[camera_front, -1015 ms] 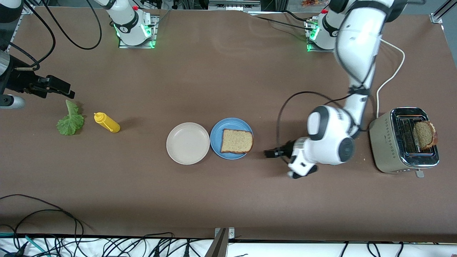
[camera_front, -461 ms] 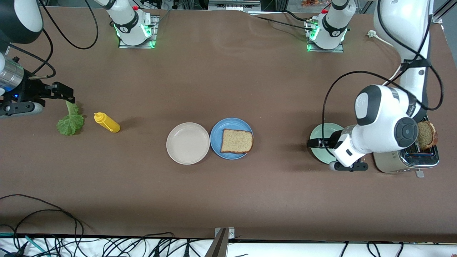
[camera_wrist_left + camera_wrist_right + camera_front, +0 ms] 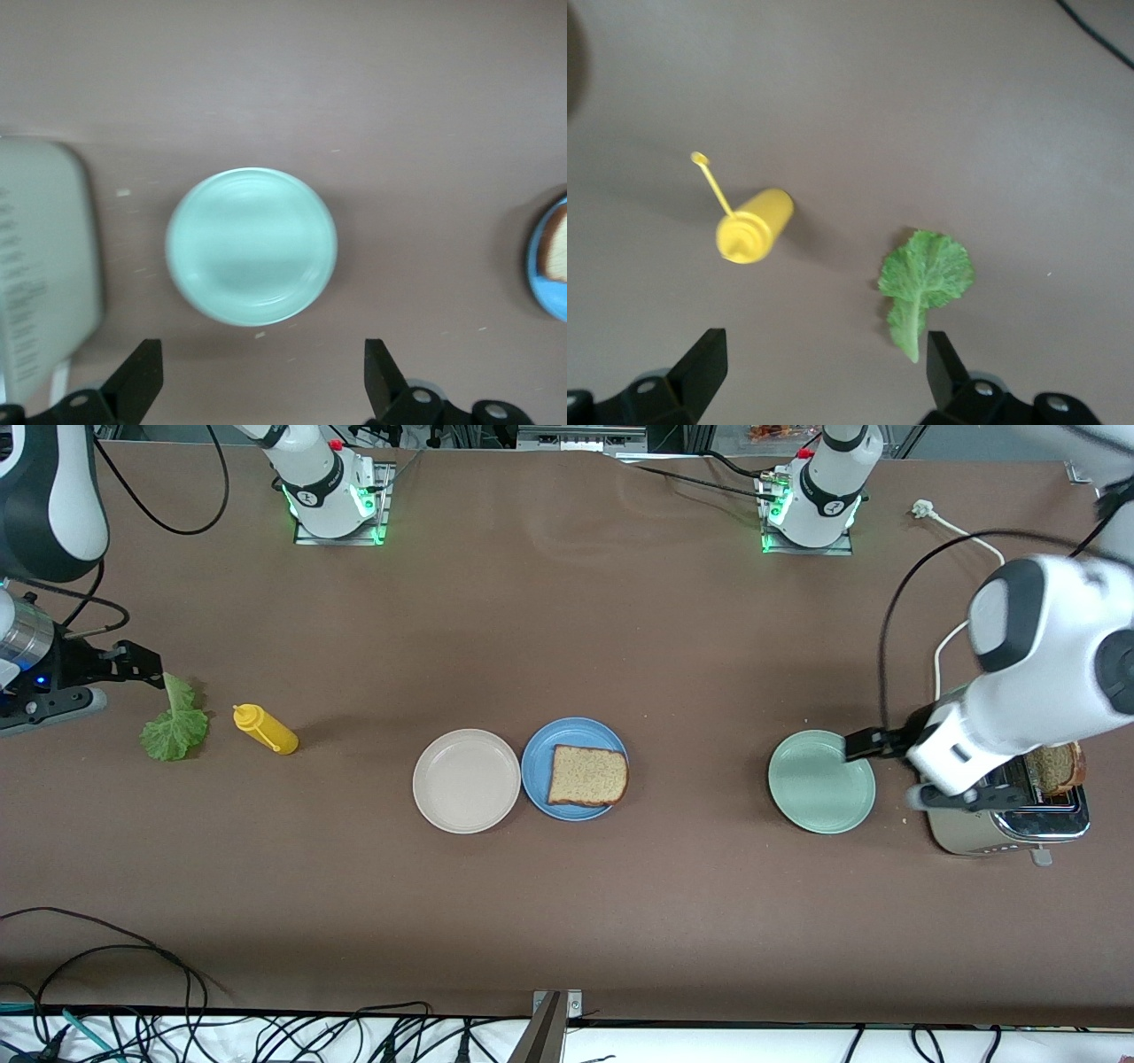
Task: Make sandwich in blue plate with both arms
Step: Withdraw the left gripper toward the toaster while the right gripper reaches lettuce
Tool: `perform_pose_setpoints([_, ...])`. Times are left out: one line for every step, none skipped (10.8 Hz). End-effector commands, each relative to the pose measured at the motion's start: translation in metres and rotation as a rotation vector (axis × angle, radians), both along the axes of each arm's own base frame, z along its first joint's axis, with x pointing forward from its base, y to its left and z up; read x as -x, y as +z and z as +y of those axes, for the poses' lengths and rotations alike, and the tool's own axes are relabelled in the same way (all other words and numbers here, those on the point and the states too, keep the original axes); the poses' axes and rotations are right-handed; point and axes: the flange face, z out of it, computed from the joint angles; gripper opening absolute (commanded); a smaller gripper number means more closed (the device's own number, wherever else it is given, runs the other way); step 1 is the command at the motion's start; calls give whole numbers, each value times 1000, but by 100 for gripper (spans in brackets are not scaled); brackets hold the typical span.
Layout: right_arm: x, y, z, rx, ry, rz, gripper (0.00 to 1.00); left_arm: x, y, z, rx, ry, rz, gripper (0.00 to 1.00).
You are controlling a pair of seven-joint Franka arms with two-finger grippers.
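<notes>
Two tools are mine, and both stand released with nothing between their fingers. My left tool (image 3: pixel 873 744) hangs over the edge of the mint-green plate (image 3: pixel 821 781) on the side toward the toaster (image 3: pixel 1005 815); in the left wrist view its fingers (image 3: pixel 137 376) spread wide apart with that plate (image 3: pixel 252 245) lying bare on the worktop (image 3: pixel 567 646) under them. My right tool (image 3: pixel 142 666) is at the right arm's end of the worktop, over the stem end of the lettuce leaf (image 3: pixel 175 724); in the right wrist view its fingers (image 3: pixel 704 363) are spread wide too, and the leaf (image 3: pixel 923 283) lies flat beside the yellow squeeze bottle (image 3: pixel 755 226), apart from it.

One bread slice (image 3: pixel 587 776) lies on the blue plate (image 3: pixel 540 766) near the middle of the worktop, set toward the side of the plate that faces the left arm's end, its crust reaching the rim there. Just beside the blue plate, toward the right arm's end, sits the cream-white plate (image 3: pixel 466 780); the two rims are touching or very nearly so. A second slice (image 3: pixel 1054 768) stands up out of the toaster, partly covered by my left arm. The yellow bottle (image 3: pixel 264 728) stands upright between the lettuce and the cream-white plate, much closer to the lettuce. A white power cord (image 3: pixel 961 545) runs from the toaster toward the left arm's base.
</notes>
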Motion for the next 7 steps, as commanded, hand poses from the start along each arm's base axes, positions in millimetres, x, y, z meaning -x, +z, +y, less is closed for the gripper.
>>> perform_pose_setpoints([27,-53,-39,-7,55,-35,100,32,55,6,-139,-90,-43,100])
perform_pose_setpoints([34,-69,-53,-6,66,-51,100,43,74,9,-137,-84,-40,100])
perform_pose_setpoints([41,-86,-62,-5,59,-47,100,55,94,16,-135,-72,-34,100])
perform_pose_setpoints([47,-99,-67,-7,48,-46,100,68,111,19,-132,-64,-26,100])
perform_pose_setpoints([53,-116,-76,-3,30,-43,100,81,125,25,-133,-51,-1,100])
perform_pose_setpoints([57,-132,-84,6,35,-35,100,91,135,37,-126,-27,27,100])
perform_pose_setpoints([61,-145,-96,4,13,-15,100,95,145,52,-118,-9,41,100])
